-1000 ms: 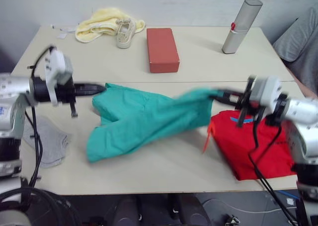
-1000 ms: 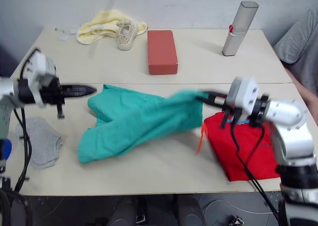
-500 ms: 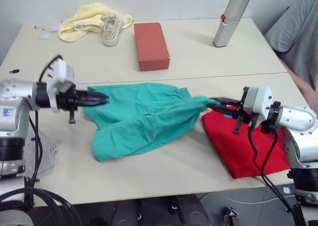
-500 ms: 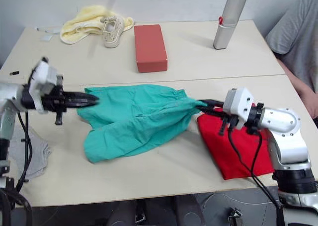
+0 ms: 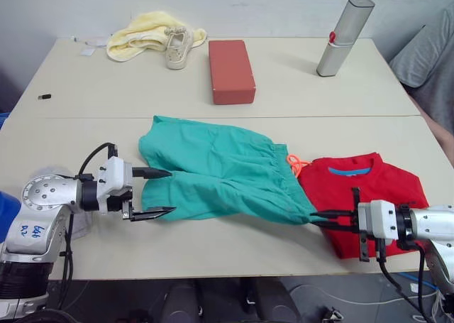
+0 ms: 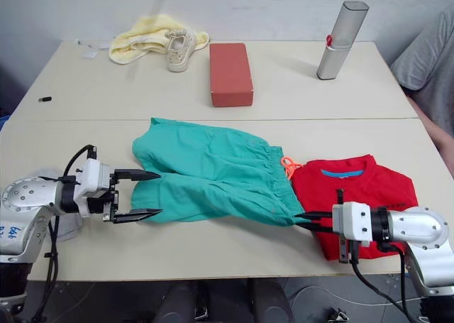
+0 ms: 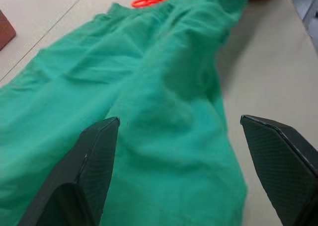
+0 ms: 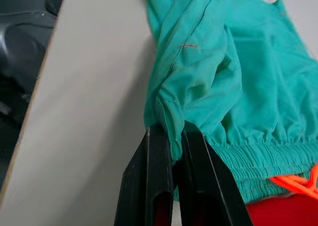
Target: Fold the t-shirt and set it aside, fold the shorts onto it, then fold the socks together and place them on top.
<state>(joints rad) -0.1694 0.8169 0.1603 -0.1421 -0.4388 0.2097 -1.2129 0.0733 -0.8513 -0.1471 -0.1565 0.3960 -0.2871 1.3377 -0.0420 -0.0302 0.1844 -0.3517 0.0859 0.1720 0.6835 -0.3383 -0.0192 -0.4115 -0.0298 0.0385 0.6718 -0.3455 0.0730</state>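
They're on the shorts step, by the look of it. Nearest the front edge of the tabletop (image 5: 234, 245), the right gripper (image 5: 320, 219) reaches in low and level from the right, forearm lying almost flat, its fingers pressed together on a bunched corner of the shorts (image 5: 227, 174) at the waistband end. Over on the left, the left gripper (image 5: 157, 192) points in just as low toward the leg end, its fingers spread wide with the hem just at their tips and nothing held between them.

The shorts lie spread flat across the middle, waistband and orange drawstring (image 5: 295, 165) lapping onto the t-shirt (image 5: 369, 195), which sits folded at the right with its blue collar band showing. The socks (image 6: 60, 223) show as a bit of grey tucked behind the left arm.

I'd say the next move calls for the left fingers to close on that leg hem so both ends can be lifted and doubled over onto the t-shirt.

Farther back sit a red box (image 5: 231, 71), a yellow cloth (image 5: 145, 33) and a silver case (image 5: 345, 36).
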